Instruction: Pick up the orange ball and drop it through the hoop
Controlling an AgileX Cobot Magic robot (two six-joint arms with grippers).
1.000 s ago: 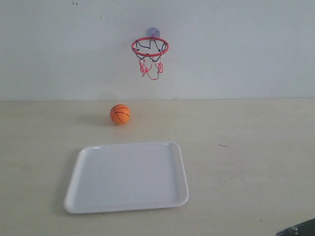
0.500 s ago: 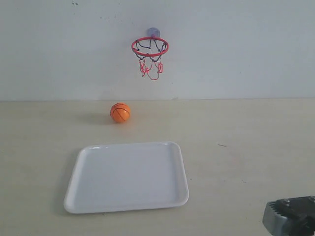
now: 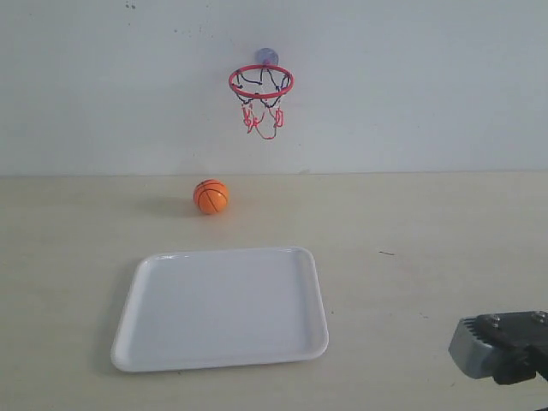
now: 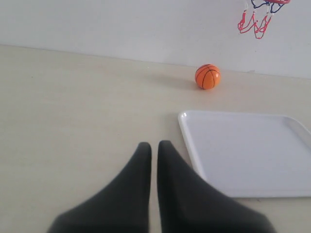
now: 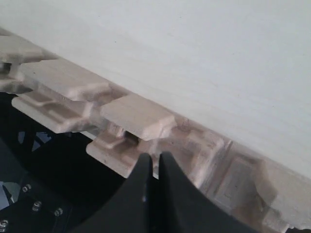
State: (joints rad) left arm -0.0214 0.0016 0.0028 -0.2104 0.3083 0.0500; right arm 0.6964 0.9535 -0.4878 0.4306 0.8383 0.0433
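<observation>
The orange ball (image 3: 211, 196) with black seams rests on the table near the back wall, left of the hoop (image 3: 260, 82), whose red ring and net hang from a suction cup on the wall. In the left wrist view the ball (image 4: 207, 76) lies far ahead of my left gripper (image 4: 154, 146), which is shut and holds nothing; part of the hoop's net (image 4: 256, 18) shows at that view's corner. My right gripper (image 5: 155, 157) is shut and empty, out past the table's edge. Only part of the right arm (image 3: 501, 344) shows at the exterior view's lower right.
A white rectangular tray (image 3: 221, 306) lies on the table in front of the ball, also seen as the tray (image 4: 248, 153) beside the left fingers. The right wrist view shows the table's underside framing (image 5: 141, 121) and dark machinery below.
The right arm has risen further into the lower right corner of the exterior view. The ball has shifted very slightly to the right. The tray and hoop are unchanged.
</observation>
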